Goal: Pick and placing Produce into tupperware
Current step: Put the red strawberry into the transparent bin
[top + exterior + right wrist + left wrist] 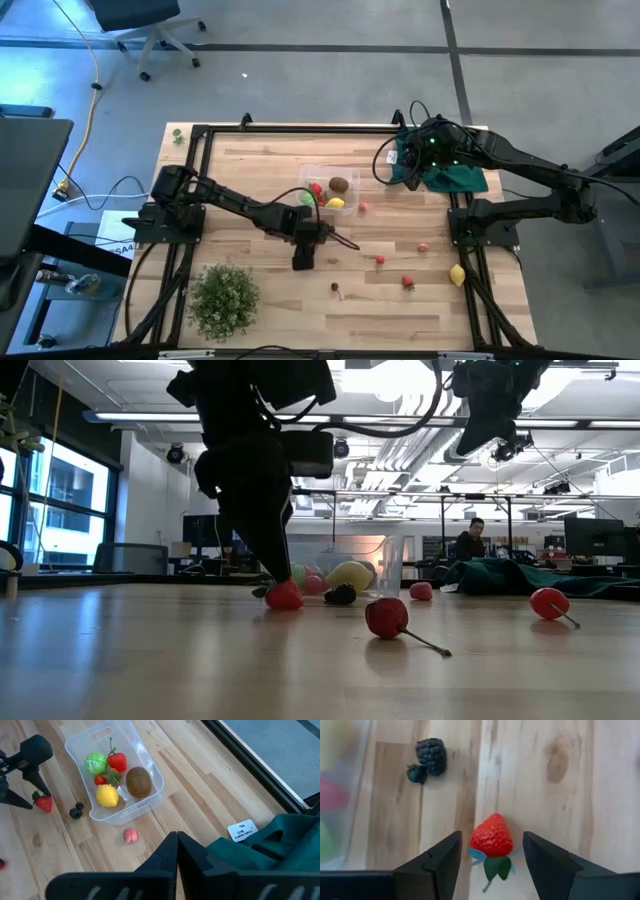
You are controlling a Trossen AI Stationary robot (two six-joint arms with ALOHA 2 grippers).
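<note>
A red strawberry (491,836) with green leaves lies on the wooden table, just beside the clear tupperware (322,176). My left gripper (492,840) points steeply down over it, open, one finger on each side and a narrow gap showing at both. The tub holds a green ball (95,763), a strawberry (117,761), a brown kiwi (138,782) and a yellow lemon (107,795). My right gripper (177,840) is shut and hangs high over the dark green cloth (265,845) at the table's far right.
Two dark berries (431,756) lie between the strawberry and the tub. A pink fruit (130,835), loose red fruits (408,283), a stemmed cherry (386,617) and a lemon (457,275) are scattered toward the right. A bushy plant (222,297) stands near left.
</note>
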